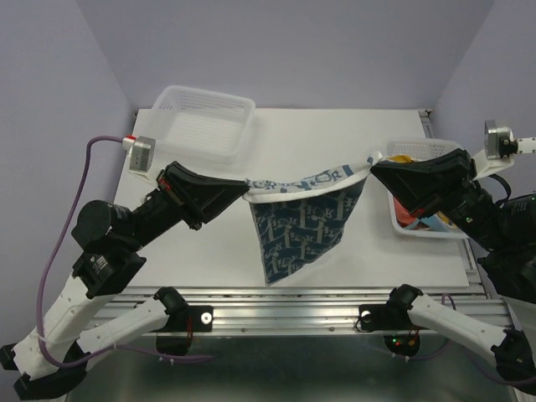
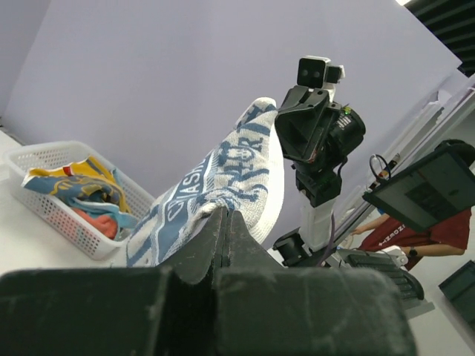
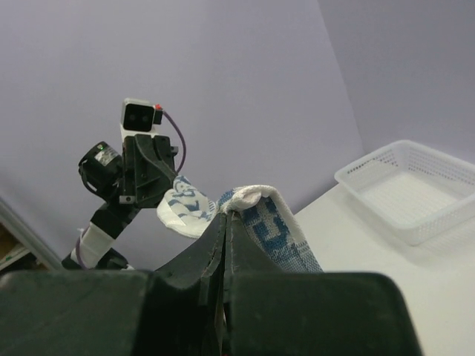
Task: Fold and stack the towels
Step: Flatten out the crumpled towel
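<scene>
both jaws clamped: left gripper (image 1: 244, 191) and right gripper (image 1: 373, 170) hold opposite corners of the blue-and-white towel (image 1: 301, 222), one edge stretched between them.

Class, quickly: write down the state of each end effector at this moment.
Left end effector: closed, holding one corner of the blue-and-white towel.
Right end effector: closed, holding the opposite corner of the same towel.

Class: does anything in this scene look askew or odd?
The blue-and-white towel, stretched between the left gripper and right gripper, hangs lopsided: its lower edge slants down to a point on the left gripper's side.
</scene>
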